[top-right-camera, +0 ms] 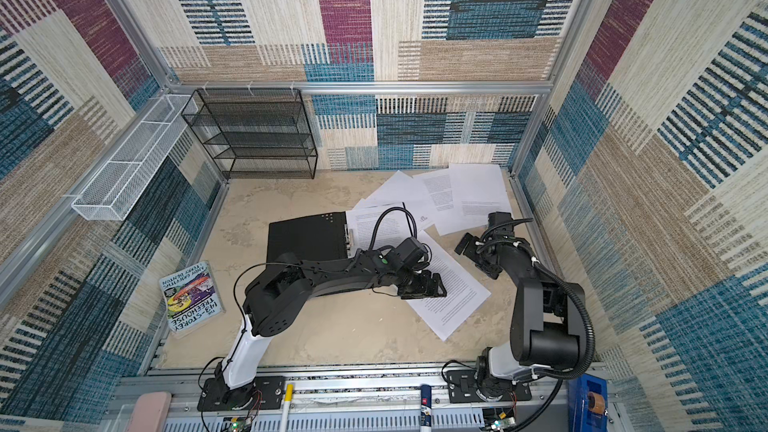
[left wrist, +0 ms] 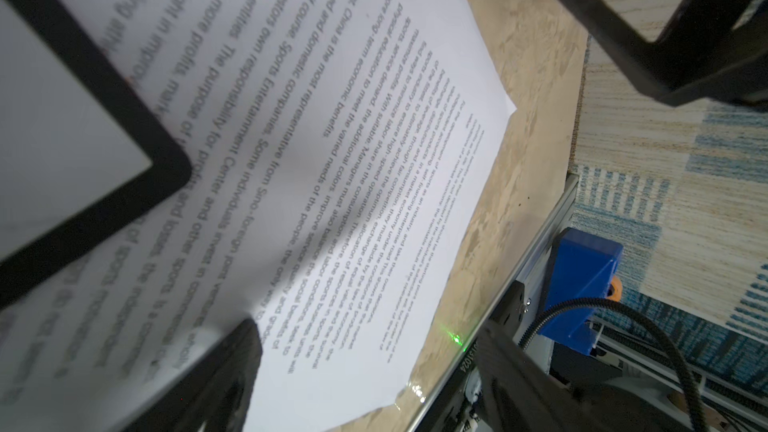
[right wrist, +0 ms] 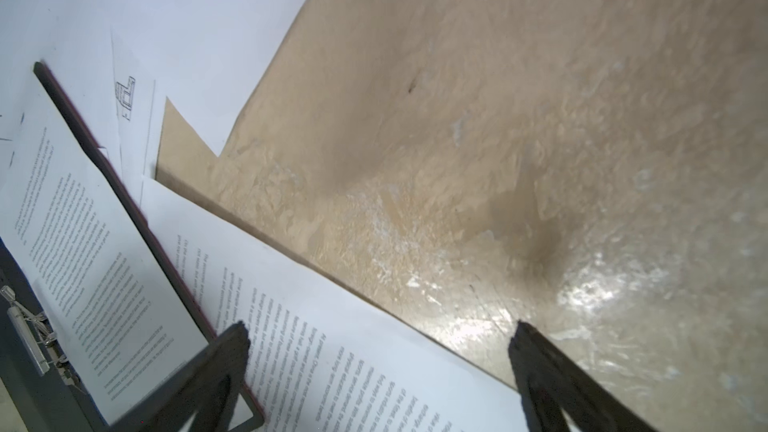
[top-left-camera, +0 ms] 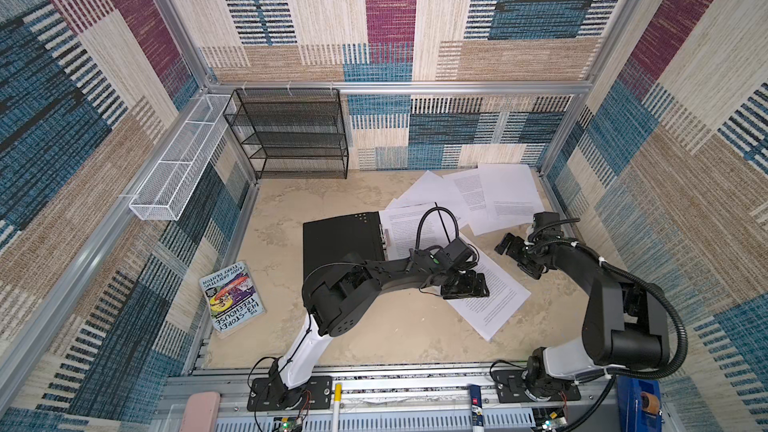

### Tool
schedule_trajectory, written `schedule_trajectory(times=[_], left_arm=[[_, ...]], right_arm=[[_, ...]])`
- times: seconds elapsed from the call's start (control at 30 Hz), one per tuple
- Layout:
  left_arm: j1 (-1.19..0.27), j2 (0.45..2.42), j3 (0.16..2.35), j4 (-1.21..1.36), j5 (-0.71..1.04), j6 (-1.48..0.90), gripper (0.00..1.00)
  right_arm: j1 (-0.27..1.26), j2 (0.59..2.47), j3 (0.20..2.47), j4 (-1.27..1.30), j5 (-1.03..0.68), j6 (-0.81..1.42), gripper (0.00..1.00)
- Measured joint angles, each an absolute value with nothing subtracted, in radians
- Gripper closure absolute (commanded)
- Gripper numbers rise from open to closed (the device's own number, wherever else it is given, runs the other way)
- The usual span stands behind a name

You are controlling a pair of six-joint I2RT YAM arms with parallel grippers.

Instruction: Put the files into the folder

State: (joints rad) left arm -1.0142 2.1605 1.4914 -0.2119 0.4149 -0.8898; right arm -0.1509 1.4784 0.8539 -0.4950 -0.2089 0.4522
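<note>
Folder (top-left-camera: pixel 340 243) first: it is lying open, black inside up, around the middle of the tabletop (top-left-camera: pixel 374 338), and one printed sheet (top-left-camera: pixel 409 226) is already sitting on its right-hand leaf beside the spine clip. More loose sheets (top-left-camera: pixel 498 197) are fanning out toward the far right corner, overlapping one another.

Now the one that matters: a slanted sheet (top-left-camera: pixel 494 301) is lying text-up just right of the folder, and its long axis is running from the folder's right edge out toward the near right corner of the tabletop. In the left wrist view the folder's corner is overlapping that sheet (left wrist: pixel 374 201), so it looks partly pinned underneath.

The left gripper (top-left-camera: pixel 465 286) is hanging right over the sheet's folder-side end with its jaws spread and nothing between them. Whether the fingertips are touching the paper, I cannot tell. This is clearly the nearer arm, and the folder is lying to its left.

The right gripper (top-left-camera: pixel 517 259) is also standing wide open and empty, hovering by the sheet's far long edge. In its wrist view one fingertip (right wrist: pixel 237 334) is showing over the paper and the other over bare tabletop.

Off at the left edge, a paperback book (top-left-camera: pixel 230 299) is lying well apart from all this.
</note>
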Motion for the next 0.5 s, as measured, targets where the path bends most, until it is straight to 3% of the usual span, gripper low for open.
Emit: schedule_trajectory(times=[0.5], left_arm=[[-0.933, 2.014, 1.309, -0.303, 0.434, -0.793, 0.16]], right_arm=[[-0.125, 1.426, 0.699, -0.416, -0.327, 0.453, 0.01]])
